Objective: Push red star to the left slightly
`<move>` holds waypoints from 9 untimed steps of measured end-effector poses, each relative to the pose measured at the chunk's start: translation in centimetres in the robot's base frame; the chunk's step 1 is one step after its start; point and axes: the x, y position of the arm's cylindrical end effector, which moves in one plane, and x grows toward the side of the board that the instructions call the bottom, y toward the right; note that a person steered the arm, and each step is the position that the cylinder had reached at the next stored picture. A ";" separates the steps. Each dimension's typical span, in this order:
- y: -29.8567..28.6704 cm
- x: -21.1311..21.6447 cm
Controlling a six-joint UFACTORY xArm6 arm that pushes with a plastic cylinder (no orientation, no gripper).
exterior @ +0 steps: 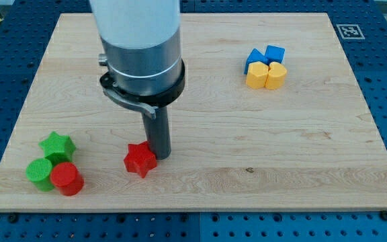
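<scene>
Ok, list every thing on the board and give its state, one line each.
my tip: down on the board, touching the red star's right side
red star: flat, alone
green star: touching the green cylinder
green cylinder: upright, against the red cylinder
red cylinder: upright
blue blocks: clustered with the yellow blocks
yellow blocks: side by side, touching

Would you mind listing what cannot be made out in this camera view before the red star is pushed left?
- My tip: whether it touches the red star on the star's right side; no gap is discernible.
- The arm above the metal collar: cut off by the view's top.
- Two blue blocks: shapes unclear, partly hidden by the two yellow blocks.
- Green cylinder: partly covered by the red cylinder.
</scene>
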 end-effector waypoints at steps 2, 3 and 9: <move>5.8 0.3; 6.0 1.5; -3.7 0.0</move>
